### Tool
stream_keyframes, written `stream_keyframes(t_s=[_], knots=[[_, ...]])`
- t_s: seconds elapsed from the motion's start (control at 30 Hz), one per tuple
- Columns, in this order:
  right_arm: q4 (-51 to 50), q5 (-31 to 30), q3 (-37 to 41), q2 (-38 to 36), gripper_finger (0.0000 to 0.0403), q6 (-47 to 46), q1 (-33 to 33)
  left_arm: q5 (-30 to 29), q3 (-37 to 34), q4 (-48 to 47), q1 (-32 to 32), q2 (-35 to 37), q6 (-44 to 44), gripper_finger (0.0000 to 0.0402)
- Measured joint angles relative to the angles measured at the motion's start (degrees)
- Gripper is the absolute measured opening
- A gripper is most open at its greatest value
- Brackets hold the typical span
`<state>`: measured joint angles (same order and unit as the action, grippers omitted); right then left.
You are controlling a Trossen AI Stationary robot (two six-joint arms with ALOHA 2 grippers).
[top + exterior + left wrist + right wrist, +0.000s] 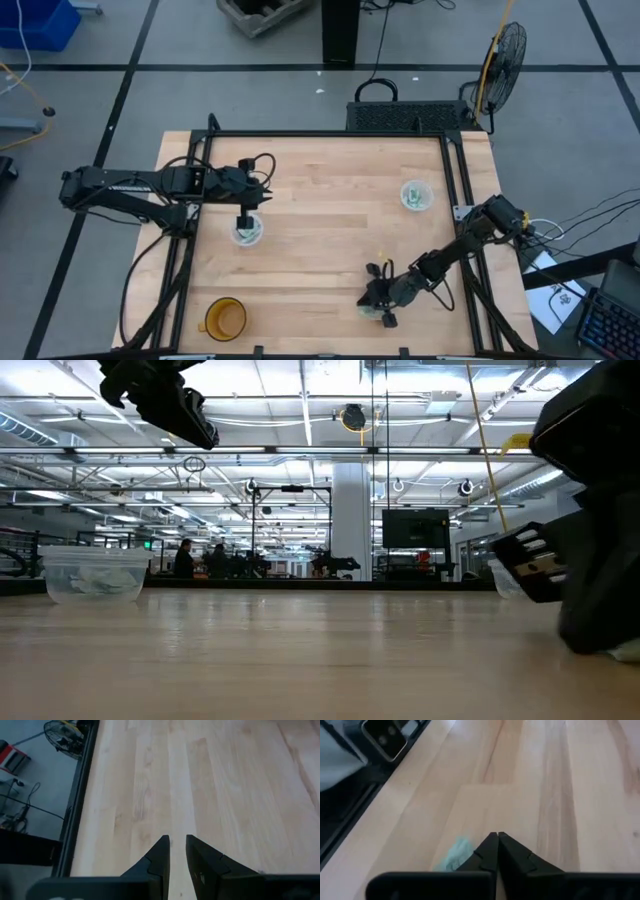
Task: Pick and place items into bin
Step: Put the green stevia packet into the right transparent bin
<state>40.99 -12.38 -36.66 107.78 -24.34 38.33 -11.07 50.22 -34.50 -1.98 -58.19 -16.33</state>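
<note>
A pale green packet (454, 856) lies flat on the wood near the table's near edge, right of the middle, seen in the high view as the packet (377, 316). My right gripper (497, 836) is low over the table, shut, its tips just beside this packet; one finger hides the packet's edge. In the low view the right gripper (598, 595) stands at the table top. A clear tub (247, 233) on the table's left half holds pale packets. My left gripper (245, 214) hovers above it, open by a narrow gap (177, 841) with nothing between its fingers. My right gripper comes down slanting toward the table's near edge, with its shut fingertips (490, 845) next to the packet's edge (467, 851). The finger covers that edge, so I cannot tell whether it touches the packet. The packet lies flat on the table.
A second clear tub (416, 195) with green and white packets stands on the far right part of the table. A yellow cup (226, 318) sits at the near left corner. Black frame rails (465, 215) run along the table's sides. Bare wood (330, 220) lies between the arms.
</note>
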Motion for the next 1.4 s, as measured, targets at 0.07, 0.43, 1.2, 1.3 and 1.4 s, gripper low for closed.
stream_keyframes(t_s=[0.07, 0.43, 1.2, 1.3, 1.4], knots=[[-2.19, 0.50, 0.19, -2.42, 0.0003, -0.65, 0.10, -0.01, 0.00, -0.02, 0.00, 0.00, -0.33, 0.0069], [-12.21, -4.86, 0.06, -12.06, 0.0047, -15.54, 0.04, 0.00, 0.00, -0.04, 0.01, 0.01, 0.52, 0.0069], [0.69, -8.80, -0.16, -0.18, 0.0125, -23.64, 5.43, 0.48, -0.02, -0.45, 0.01, 0.00, 1.87, 0.0069], [2.97, -8.31, -0.26, 1.15, 0.0125, -23.15, 5.90, 0.48, -0.02, -0.45, 0.01, 0.01, 1.85, 0.0069], [2.91, -8.32, -0.31, 1.54, 0.0125, -22.07, 6.54, 0.48, -0.02, -0.46, 0.02, 0.00, 1.85, 0.0069]])
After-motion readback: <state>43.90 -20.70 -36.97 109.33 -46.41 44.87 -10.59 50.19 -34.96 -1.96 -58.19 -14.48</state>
